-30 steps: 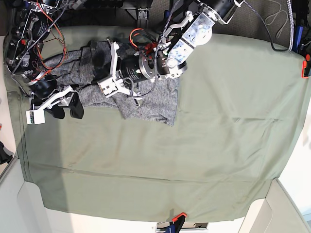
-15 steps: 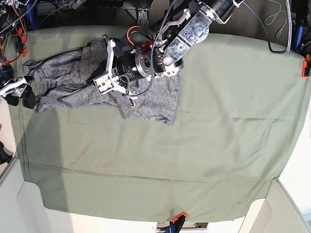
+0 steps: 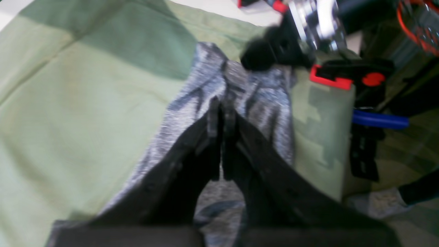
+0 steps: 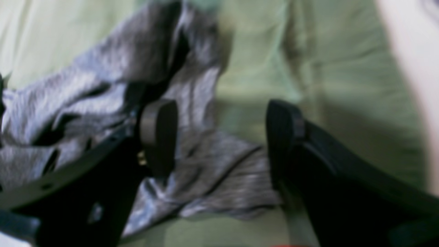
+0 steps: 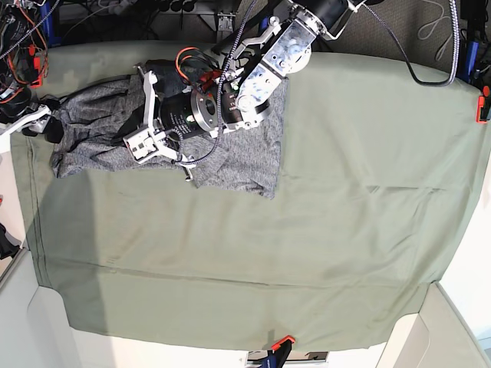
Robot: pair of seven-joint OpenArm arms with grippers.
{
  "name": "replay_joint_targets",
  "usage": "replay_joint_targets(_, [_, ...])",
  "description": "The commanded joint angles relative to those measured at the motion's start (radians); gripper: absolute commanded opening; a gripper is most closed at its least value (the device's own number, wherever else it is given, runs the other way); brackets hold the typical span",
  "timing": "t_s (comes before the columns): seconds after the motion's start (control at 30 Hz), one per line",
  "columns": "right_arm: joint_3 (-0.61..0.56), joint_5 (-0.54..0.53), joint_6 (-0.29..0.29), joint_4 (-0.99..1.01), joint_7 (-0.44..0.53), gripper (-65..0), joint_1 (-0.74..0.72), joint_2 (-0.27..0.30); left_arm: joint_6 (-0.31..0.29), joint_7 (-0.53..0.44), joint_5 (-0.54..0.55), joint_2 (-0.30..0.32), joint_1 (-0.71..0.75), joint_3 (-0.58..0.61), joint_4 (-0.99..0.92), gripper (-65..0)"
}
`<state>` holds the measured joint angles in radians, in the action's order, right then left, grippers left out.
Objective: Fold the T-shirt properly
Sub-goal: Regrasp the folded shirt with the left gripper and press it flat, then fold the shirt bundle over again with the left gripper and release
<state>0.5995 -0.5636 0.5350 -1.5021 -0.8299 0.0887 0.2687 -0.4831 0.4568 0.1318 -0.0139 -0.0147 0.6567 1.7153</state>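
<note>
T-shirt lies bunched at far-left part of counter, long axis running left-right in base view. Left claw pressed together, holding nothing, above the shirt; cloth runs straight ahead of its tips. Right claw spread, holding nothing, one pad over shirt's outer end (wrist view blurred), other over green cloth. Left arm nearer shirt body; right nearer sleeve end.

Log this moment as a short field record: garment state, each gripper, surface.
garment: T-shirt bunched and creased at the table's far left, not folded
left gripper: shut, above the T-shirt, holding nothing
right gripper: open, over the T-shirt's edge, holding nothing
surface: olive-green table cloth, clamped at its edges
</note>
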Motion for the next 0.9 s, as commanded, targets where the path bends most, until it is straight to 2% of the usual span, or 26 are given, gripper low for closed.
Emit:
replay_joint_targets(0.0, [-0.011, -0.016, 0.005, -0.014, 0.031, -24.9, -0.011, 0.019, 0.001, -0.019, 0.013, -0.010, -0.019, -0.010, 0.022, -65.0])
replay_joint_targets(0.1, [-0.064, -0.006, 0.004, -0.014, 0.038, -24.9, -0.011, 0.019, 0.001, -0.003, 0.024, 0.001, -0.018, -0.053, 0.045, -65.0])
replay_joint_targets(0.23, [-0.117, 0.069, -0.016, -0.013, 0.051, -24.9, -0.014, 0.019, 0.000, 0.058, 0.077, 0.034, -0.018, -0.110, 0.084, -65.0])
replay_joint_targets(0.53, [-0.135, 0.087, -0.015, -0.013, 0.048, -26.1, -0.013, 0.019, 0.000, 0.063, 0.149, 0.132, 0.009, -0.223, 0.159, -65.0])
replay_joint_targets(0.57, [-0.135, 0.097, -0.015, -0.013, 0.047, -29.8, -0.013, 0.019, 0.000, 0.063, 0.151, 0.143, 0.020, -0.235, 0.163, -65.0])
replay_joint_targets(0.67, [-0.135, 0.116, -0.015, -0.013, 0.045, -47.5, -0.013, 0.019, 0.000, 0.063, 0.165, 0.174, 0.059, -0.287, 0.164, -65.0])
replay_joint_targets(0.77, [-0.135, 0.116, -0.015, -0.014, 0.054, -62.0, -0.014, 0.019, 0.000, 0.060, 0.165, 0.195, 0.100, -0.359, 0.164, -65.0])
replay_joint_targets(0.8, [-0.135, 0.116, -0.015, -0.013, 0.064, -65.0, -0.013, 0.019, -0.001, 0.056, 0.167, 0.198, 0.112, -0.387, 0.164, -65.0])
replay_joint_targets(0.87, [-0.135, 0.116, -0.015, -0.014, 0.083, -65.0, -0.014, 0.019, -0.014, 0.056, 0.180, 0.198, 0.131, -0.443, 0.164, -65.0])
